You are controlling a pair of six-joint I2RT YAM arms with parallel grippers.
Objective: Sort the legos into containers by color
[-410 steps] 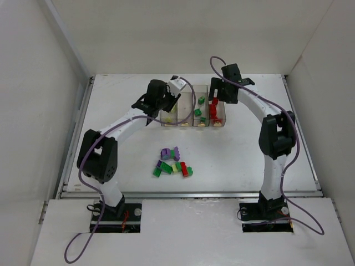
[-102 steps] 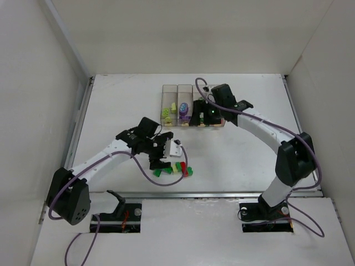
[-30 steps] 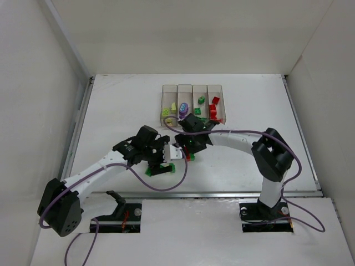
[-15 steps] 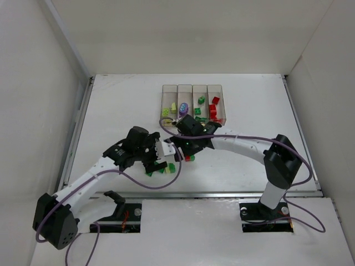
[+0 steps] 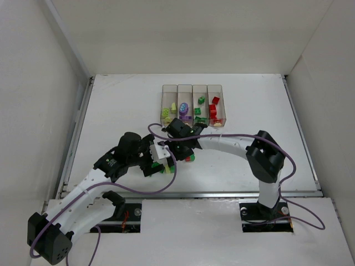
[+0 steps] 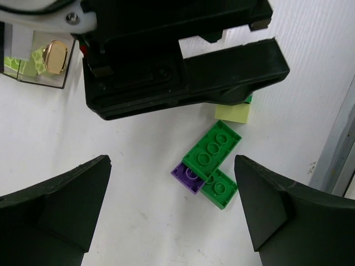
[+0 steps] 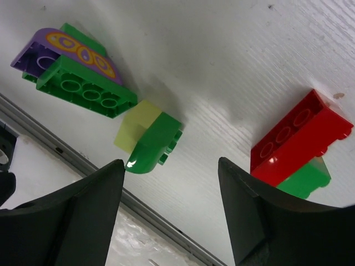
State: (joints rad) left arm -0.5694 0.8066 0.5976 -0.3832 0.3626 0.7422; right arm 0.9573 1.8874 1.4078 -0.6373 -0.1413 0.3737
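Pick-up stage: left pincer (image 6: 172, 213) and right pincer (image 7: 172, 219) both wide and empty over the loose legos (image 6: 213, 147); next move requires closing on one alone.

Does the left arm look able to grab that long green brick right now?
Probably yes: the left gripper is open, and the long green brick lies just ahead, in line with the gap. The right gripper hangs close beyond it but doesn't seem to cover it.
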